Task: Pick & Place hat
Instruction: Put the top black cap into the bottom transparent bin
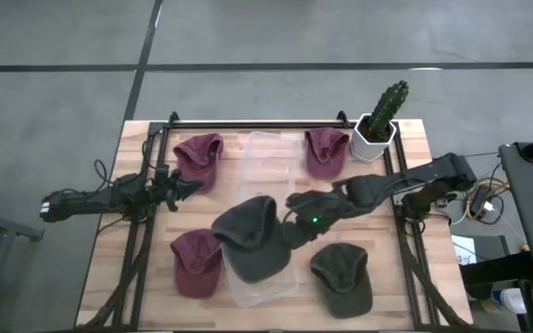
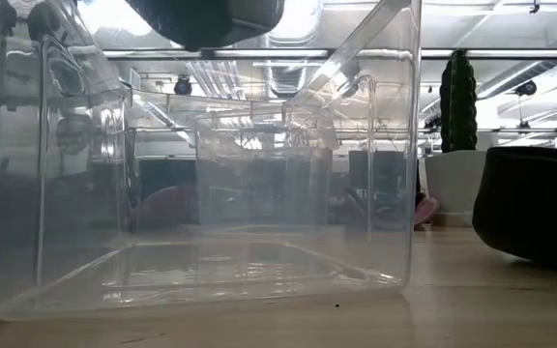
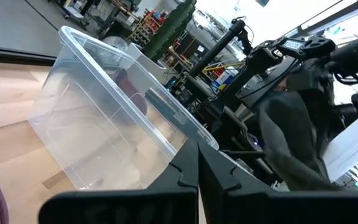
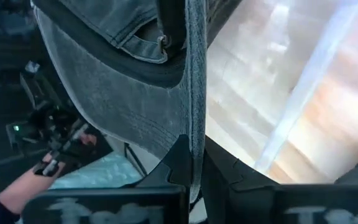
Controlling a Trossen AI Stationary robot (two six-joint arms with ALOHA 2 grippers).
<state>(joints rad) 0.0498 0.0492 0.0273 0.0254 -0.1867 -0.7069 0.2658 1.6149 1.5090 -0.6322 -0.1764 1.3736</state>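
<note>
A dark grey hat (image 1: 253,236) hangs over the clear plastic bin (image 1: 268,153) in the middle of the table, held by my right gripper (image 1: 291,225), which reaches in from the table's right. In the low view the hat's underside (image 2: 211,19) shows above the bin's rim (image 2: 211,97). My left gripper (image 1: 188,188) waits shut at the bin's left side, touching nothing; its wrist view shows the shut fingers (image 3: 197,168) and the bin (image 3: 110,124). My right gripper is shut on the grey hat's thin edge (image 4: 196,146), which runs edge-on between the two fingers. The fingers slant down from the table's right. The hat is lifted clear above the bin, its inside and back strap with buckle (image 4: 160,40) facing the wrist camera.
Three maroon hats lie on the table: far left (image 1: 200,159), far right (image 1: 325,151), near left (image 1: 197,262). A dark green hat (image 1: 340,277) lies near right. A cactus in a white pot (image 1: 378,125) stands at the far right corner. A person's hand (image 4: 23,186) shows beyond the table.
</note>
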